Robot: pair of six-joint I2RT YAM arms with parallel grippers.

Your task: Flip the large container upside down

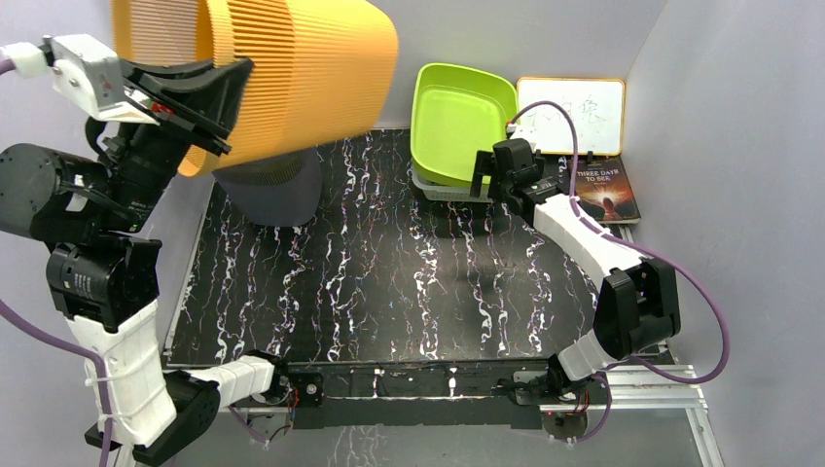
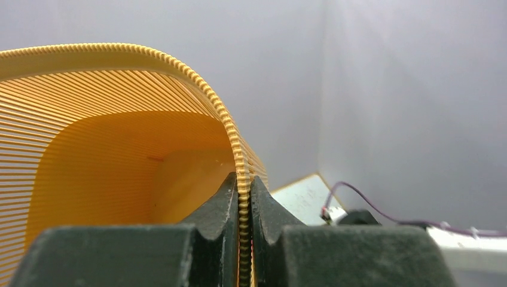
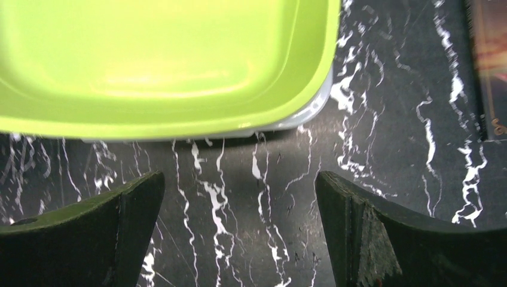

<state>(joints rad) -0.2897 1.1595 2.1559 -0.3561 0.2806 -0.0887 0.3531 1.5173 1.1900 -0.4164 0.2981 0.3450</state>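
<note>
The large container is an orange ribbed bin (image 1: 302, 73). It hangs high over the table's back left corner, tipped on its side with its mouth toward the left. My left gripper (image 1: 226, 102) is shut on its rim. In the left wrist view the ribbed rim (image 2: 236, 149) is pinched between my two fingers, with the gripper (image 2: 243, 179) closed tight on it and the bin's inside (image 2: 119, 161) to the left. My right gripper (image 1: 484, 173) is open and empty, low over the black marbled table (image 1: 389, 292). In its wrist view the right gripper (image 3: 239, 182) hovers just in front of the green tray.
A lime green tray (image 1: 457, 122) rests on a pale tray at the back right, and also shows in the right wrist view (image 3: 161, 60). A whiteboard (image 1: 574, 112) and a dark book (image 1: 605, 190) lie right of it. A dark grey rounded shape (image 1: 272, 190) lies below the bin.
</note>
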